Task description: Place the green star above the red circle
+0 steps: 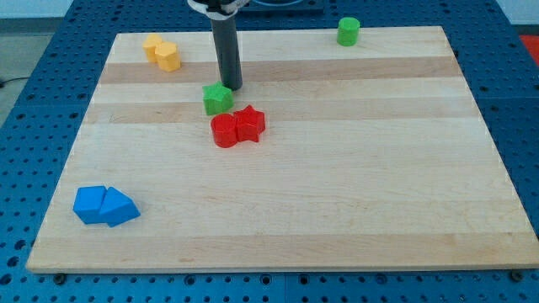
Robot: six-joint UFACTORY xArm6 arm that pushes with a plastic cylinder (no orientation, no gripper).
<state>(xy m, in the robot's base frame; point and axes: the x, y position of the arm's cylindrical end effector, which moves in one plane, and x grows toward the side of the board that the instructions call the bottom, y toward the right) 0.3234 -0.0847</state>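
Nearest the view's bottom, at the left, a blue cube (88, 204) and a blue wedge (119, 208) lie touching on the wooden board (337, 194). Farther up, near the middle, the red circle (225, 130) sits touching a red star (249, 123) on its right. The green star (217, 98) lies just above the red circle, at its upper left, seemingly just clear of it, though the gap is hard to judge. My tip (232, 87) stands just beyond the green star, at its upper right, close enough that it may be touching. The arm carries no jaws, only the rod, and it holds nothing. Toward the view's top, two yellow blocks (162, 51) sit together at the left and a green cylinder (348, 31) stands right of centre.
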